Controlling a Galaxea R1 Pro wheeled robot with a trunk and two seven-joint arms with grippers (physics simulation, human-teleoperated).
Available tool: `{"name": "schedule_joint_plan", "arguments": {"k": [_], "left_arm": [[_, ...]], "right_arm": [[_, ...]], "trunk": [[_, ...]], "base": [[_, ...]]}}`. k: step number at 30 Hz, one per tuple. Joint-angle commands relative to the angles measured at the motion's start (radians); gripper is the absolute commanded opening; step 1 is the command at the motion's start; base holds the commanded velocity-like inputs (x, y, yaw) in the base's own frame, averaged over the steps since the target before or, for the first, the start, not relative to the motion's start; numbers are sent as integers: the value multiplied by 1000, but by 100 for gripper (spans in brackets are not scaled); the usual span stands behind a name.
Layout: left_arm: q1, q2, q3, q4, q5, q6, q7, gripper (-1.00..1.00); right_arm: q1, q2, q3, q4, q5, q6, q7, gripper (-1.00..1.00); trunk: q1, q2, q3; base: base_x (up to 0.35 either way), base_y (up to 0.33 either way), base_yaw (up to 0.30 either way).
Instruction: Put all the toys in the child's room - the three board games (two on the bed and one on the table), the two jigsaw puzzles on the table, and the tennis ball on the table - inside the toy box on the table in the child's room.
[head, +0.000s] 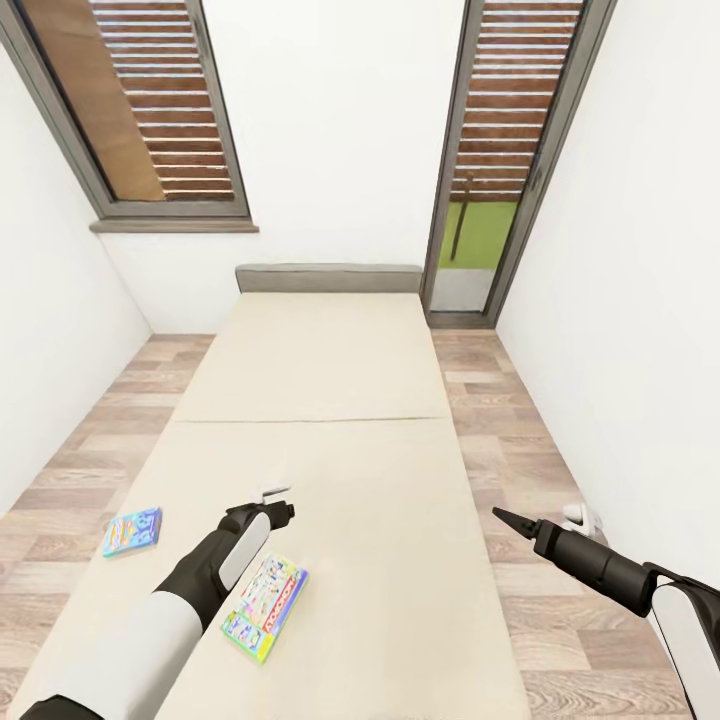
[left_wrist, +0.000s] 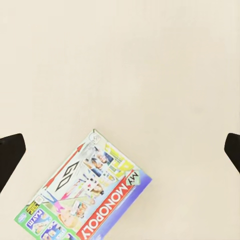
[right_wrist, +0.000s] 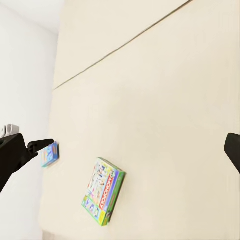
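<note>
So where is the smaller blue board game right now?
In the head view the blue board game lies flat near the bed's left edge, left of the left pincer and the Monopoly box.

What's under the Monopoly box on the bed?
The white-red-green Monopoly box lies flat on the plain beige mattress. The patch directly beneath it is covered; nothing pokes out around its edges.

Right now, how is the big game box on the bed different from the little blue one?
The Monopoly box is bigger than the blue box. It is mostly white, red and green; the other is mainly blue. The Monopoly box lies just beside the left gripper, while the blue box lies farther out, near the bed's left edge. Both are flat printed boxes lying on the mattress.
</note>
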Motion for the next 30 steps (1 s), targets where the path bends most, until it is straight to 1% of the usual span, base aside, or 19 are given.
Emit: {"name": "schedule_joint_plan", "arguments": {"k": [1, 30], "left_arm": [[-1, 1, -4, -2, 10, 1, 10, 100], [-1, 4, -4, -2, 6, 1, -1, 100]], "right_arm": [[-1, 0, -1, 0, 3, 5, 5, 100], [-1, 0, -1, 0, 3, 5, 5, 100]], "trunk": [[0, -2, -3], [0, -2, -51]], "base": [[0, 0, 0], [0, 0, 0]]}}
